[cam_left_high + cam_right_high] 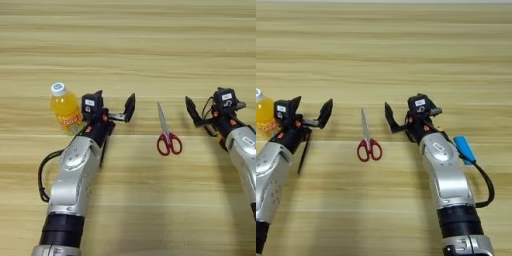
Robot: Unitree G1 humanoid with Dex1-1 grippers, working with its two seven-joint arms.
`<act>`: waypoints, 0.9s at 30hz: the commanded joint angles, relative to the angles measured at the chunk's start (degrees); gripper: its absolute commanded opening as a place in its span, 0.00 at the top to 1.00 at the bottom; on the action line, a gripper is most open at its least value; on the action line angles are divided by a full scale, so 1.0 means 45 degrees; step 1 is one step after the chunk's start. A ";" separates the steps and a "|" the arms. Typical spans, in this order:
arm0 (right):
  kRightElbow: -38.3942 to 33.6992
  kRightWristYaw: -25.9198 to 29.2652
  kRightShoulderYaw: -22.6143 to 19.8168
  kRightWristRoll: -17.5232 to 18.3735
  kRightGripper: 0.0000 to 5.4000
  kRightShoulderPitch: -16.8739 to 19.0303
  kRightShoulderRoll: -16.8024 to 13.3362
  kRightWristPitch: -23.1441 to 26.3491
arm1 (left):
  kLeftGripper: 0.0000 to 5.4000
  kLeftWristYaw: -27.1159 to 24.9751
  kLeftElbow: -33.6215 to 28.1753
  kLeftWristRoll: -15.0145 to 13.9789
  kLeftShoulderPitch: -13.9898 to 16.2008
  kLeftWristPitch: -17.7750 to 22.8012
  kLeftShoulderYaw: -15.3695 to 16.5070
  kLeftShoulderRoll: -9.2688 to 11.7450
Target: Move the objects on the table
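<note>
Nearest to me are my two silver forearms, coming up from the near edge on either side of the wooden table (150, 45). Between them lie the red-handled scissors (166, 133), flat on the planks, blades closed and pointing far, handles toward me, touching neither arm. The small orange-juice bottle (64, 108) with its white cap stands upright at the left, just beside my left wrist on its outer side; I cannot tell whether the wrist touches it. My left gripper (114, 104) sits just right of the bottle, its two black fingers spread wide with nothing between them, the right finger (130, 107) angled toward the scissors but well short of them. My right gripper (406, 114) hovers on the right of the scissors; one black finger (389, 118) juts left toward the blades, apart from them, and it holds nothing, though I cannot tell how far it is spread. A black cable runs along the right forearm, and a blue object lies on the table beside it.
</note>
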 commanded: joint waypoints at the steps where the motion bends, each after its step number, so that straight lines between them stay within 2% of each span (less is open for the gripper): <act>1: 0.0094 0.0071 0.0042 -0.0007 0.00 -0.0183 -0.0022 -0.0078 | 0.00 -0.0211 -0.1009 0.0009 0.0286 -0.0990 -0.0358 -0.0110; 3: 0.0096 0.0093 0.0048 -0.0030 0.00 -0.0179 -0.0014 -0.0078 | 0.00 -0.0110 -0.1450 0.0012 0.0374 -0.1300 -0.0417 -0.0149; 7: 0.0107 0.0106 0.0075 -0.0071 0.00 -0.0167 0.0001 -0.0090 | 0.00 0.0434 -0.1807 0.0613 0.0371 -0.1879 -0.0285 -0.0001; 11: 0.0062 0.0091 0.0102 -0.0094 0.00 -0.0132 0.0017 -0.0073 | 0.00 0.0949 -0.2674 0.0888 0.0391 -0.1956 -0.0250 0.0047; 13: 0.0048 0.0087 0.0114 -0.0096 0.00 -0.0124 0.0021 -0.0065 | 0.00 0.1339 -0.2905 0.1083 0.0299 -0.1910 0.0049 0.0171; 16: 0.0050 0.0084 0.0131 -0.0096 0.00 -0.0119 0.0019 -0.0067 | 0.00 0.2083 -0.2715 0.1887 0.0111 -0.1954 0.0612 0.0576; 18: 0.0057 0.0079 0.0141 -0.0098 0.00 -0.0115 0.0020 -0.0078 | 0.00 0.2485 -0.2514 0.2104 -0.0024 -0.1966 0.1021 0.0780; 22: 0.0103 0.0075 0.0162 -0.0104 0.00 -0.0142 0.0034 -0.0097 | 0.00 0.3022 -0.1960 0.2266 -0.0279 -0.1922 0.1682 0.1173; 24: 0.0142 0.0074 0.0174 -0.0107 0.00 -0.0167 0.0041 -0.0109 | 0.00 0.3481 -0.1387 0.2595 -0.0407 -0.1888 0.2001 0.1403; 27: 0.0177 0.0066 0.0193 -0.0113 0.00 -0.0188 0.0052 -0.0124 | 0.00 0.3645 -0.0617 0.2486 -0.0592 -0.1791 0.2389 0.1635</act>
